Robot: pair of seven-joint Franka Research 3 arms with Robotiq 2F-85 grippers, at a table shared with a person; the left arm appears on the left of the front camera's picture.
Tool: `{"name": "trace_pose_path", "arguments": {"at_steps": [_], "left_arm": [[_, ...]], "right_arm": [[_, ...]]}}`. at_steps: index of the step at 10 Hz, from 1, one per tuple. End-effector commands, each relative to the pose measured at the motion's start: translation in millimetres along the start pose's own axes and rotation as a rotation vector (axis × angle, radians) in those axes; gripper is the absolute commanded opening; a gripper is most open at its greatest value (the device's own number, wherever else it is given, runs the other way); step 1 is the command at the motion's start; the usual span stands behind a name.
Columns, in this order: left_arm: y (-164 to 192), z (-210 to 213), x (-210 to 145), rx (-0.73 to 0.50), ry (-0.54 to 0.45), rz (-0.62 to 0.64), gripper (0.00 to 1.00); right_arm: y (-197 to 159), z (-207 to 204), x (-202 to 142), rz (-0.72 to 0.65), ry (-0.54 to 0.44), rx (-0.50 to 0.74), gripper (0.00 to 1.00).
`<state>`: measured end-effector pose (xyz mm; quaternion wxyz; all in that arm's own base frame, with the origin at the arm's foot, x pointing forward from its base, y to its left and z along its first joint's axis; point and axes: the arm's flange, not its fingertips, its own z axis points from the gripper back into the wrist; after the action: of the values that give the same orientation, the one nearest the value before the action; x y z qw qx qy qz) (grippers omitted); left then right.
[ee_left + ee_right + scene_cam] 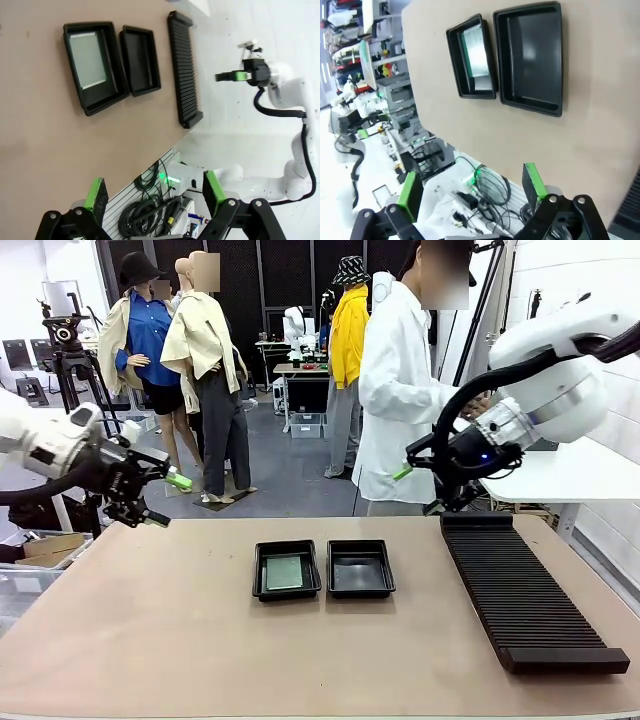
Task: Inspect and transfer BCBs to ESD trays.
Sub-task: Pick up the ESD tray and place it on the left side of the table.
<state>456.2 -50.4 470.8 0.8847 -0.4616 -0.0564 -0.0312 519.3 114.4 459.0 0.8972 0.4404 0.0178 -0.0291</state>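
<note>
Two black ESD trays lie side by side at the table's middle. The left tray [258, 578] [107, 97] [456, 62] holds one green BCB [285, 573] [87, 60] [476, 55] flat on its floor. Nothing lies in the right tray [360, 575] [140, 60] [532, 57]. My left gripper [166, 500] [155, 192] hangs open in the air beyond the table's far left corner, with nothing between its green pads. High over the far right of the table, above the rack's far end, my right gripper [420, 486] [470, 189] is open too, and holds nothing.
A long black ribbed rack [520, 590] [184, 70] lies along the table's right side. A person in a white coat [400, 390] stands at the far edge, just left of my right arm. Cables and equipment lie beyond the table's edge in both wrist views.
</note>
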Motion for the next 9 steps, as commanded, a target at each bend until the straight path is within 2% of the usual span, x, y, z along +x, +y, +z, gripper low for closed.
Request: {"name": "trace_pose_path", "arguments": {"at_steps": [1,6,7,8,9], "left_arm": [[-5,-9,19,0.067,0.069,0.032,1.0],[-13,-41,29,0.11,0.143,0.056,1.0],[-14,-41,26,0.086,0.236,0.072,1.0],[-7,-44,25,0.085,0.124,0.036,1.0],[-7,-44,25,0.085,0.124,0.036,1.0]], "right_arm": [[-22,10,-12,0.004,-0.012,0.076,1.0],[-69,36,-27,-0.01,-0.003,0.144,1.0],[-71,35,-38,-0.006,0.01,0.14,1.0],[-71,34,-55,-0.011,0.038,0.127,1.0],[-75,31,-82,-0.034,0.076,0.086,1.0]]}}
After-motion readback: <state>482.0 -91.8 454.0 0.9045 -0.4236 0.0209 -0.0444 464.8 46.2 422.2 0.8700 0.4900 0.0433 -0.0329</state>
